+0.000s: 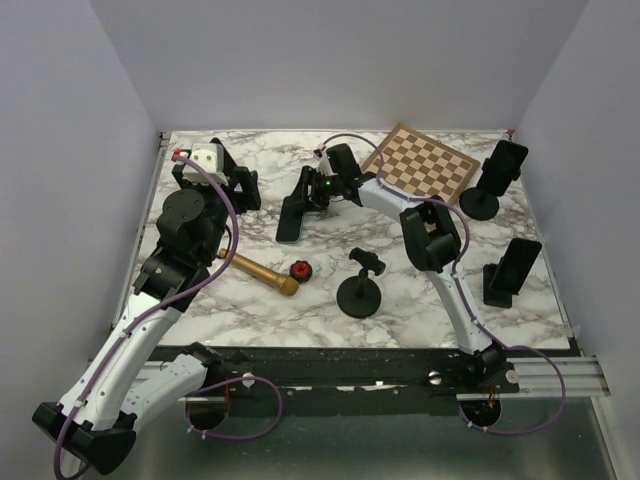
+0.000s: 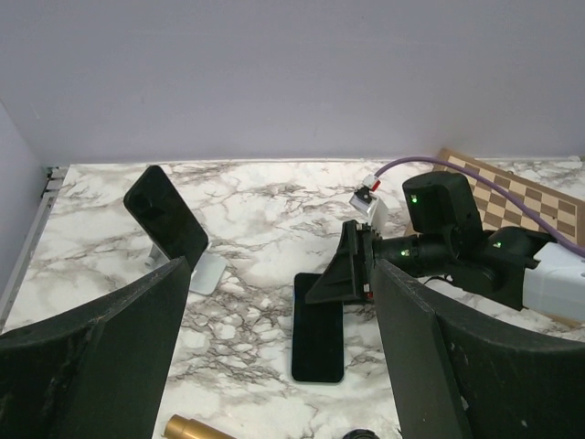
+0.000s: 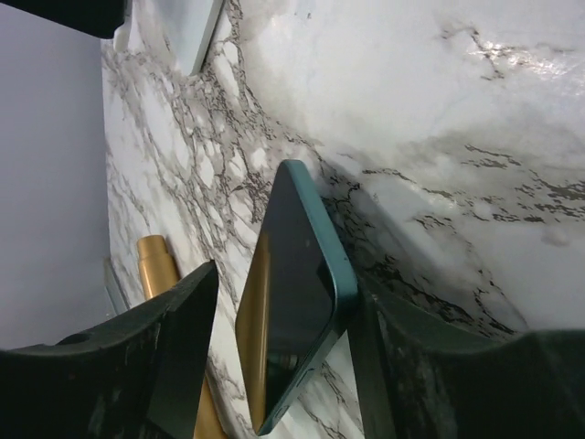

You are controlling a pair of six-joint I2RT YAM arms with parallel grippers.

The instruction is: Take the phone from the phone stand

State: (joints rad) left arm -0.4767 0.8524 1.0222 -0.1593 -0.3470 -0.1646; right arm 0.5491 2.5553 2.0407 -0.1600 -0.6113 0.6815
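Since the black stand [image 1: 359, 287] nearest the arms is bare and the phone [image 2: 317, 327] lies flat, or close to flat, on the counter [image 1: 420, 300] just beyond it, the removal looks all but done, and the trouble left is in letting go. The right jaws stand open about the phone's far end. One finger is clear of the screen with a gap showing and the other is close against the back edge. Whether that one touches, or props the end slightly off the marble, I cannot tell. If it does, a quick pull back would drag or flip the phone, and the slick counter would let it skate toward the wooden rod [image 1: 258, 271] or knock the stand. A closing twitch would pinch the glass and carry the phone up as the arm leaves. Farther out, the left jaws hang wide and hold nothing, aimed across the same patch; if both arms move there at once, their fingers could meet over the phone. Beyond them to the left, a second phone [image 2: 164, 212] leans in a white stand [image 2: 208, 273], near enough that a sweeping left arm could tip it. That would not undo the task, but it would muddle which phone counts as removed.
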